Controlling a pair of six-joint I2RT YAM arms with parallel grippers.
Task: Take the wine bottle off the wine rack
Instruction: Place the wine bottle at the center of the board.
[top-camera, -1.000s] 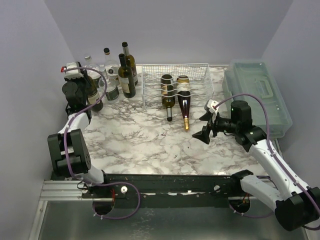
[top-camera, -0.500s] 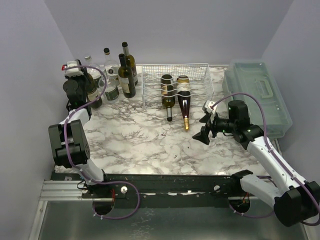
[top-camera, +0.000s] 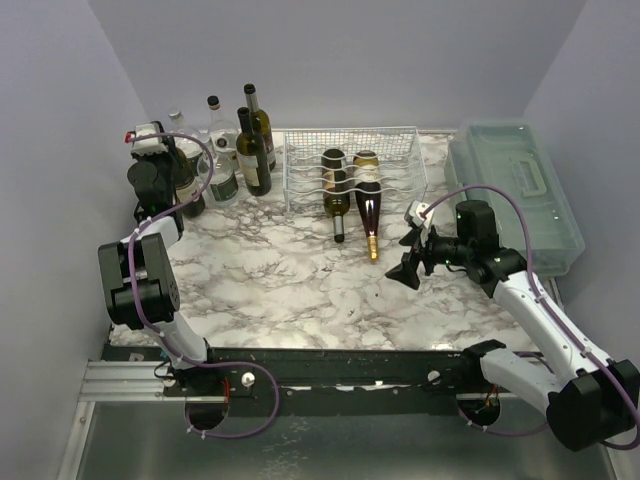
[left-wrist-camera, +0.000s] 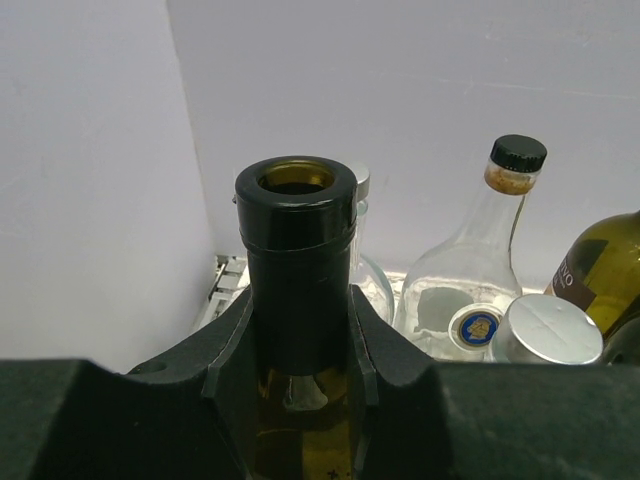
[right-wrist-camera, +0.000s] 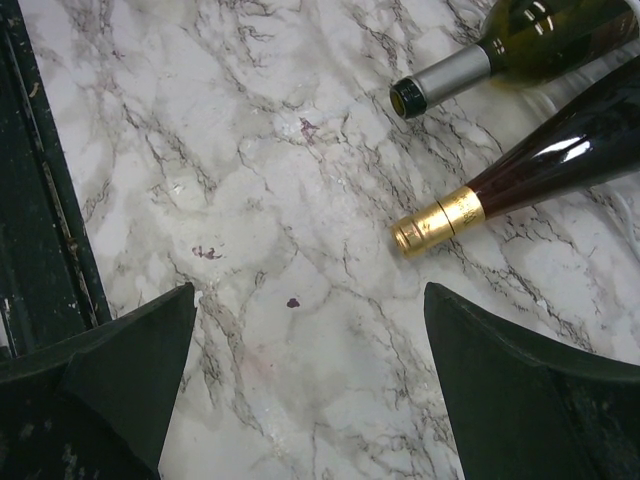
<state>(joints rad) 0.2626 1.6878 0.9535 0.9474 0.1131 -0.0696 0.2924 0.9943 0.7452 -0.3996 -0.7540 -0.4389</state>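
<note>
Marble tabletop (top-camera: 300, 290) noted: left gripper (left-wrist-camera: 300, 340) clamps an upright bottle (left-wrist-camera: 298, 250) by the neck, apparently steadying it, while right gripper (right-wrist-camera: 310, 290), spread wide, faces the wine rack (top-camera: 400, 150) and its gold-capped bottle (right-wrist-camera: 540, 165).

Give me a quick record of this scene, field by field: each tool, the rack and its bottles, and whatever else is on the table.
left tool: shut on the neck of an upright bottle, far left among the standing bottles
right tool: open, empty, above the marble table near the rack bottles' necks
wine rack: holds two bottles lying down, necks toward the arms
rack bottles: green bottle with grey capsule; dark red bottle with gold capsule
right edge: translucent plastic box with a handle
</note>
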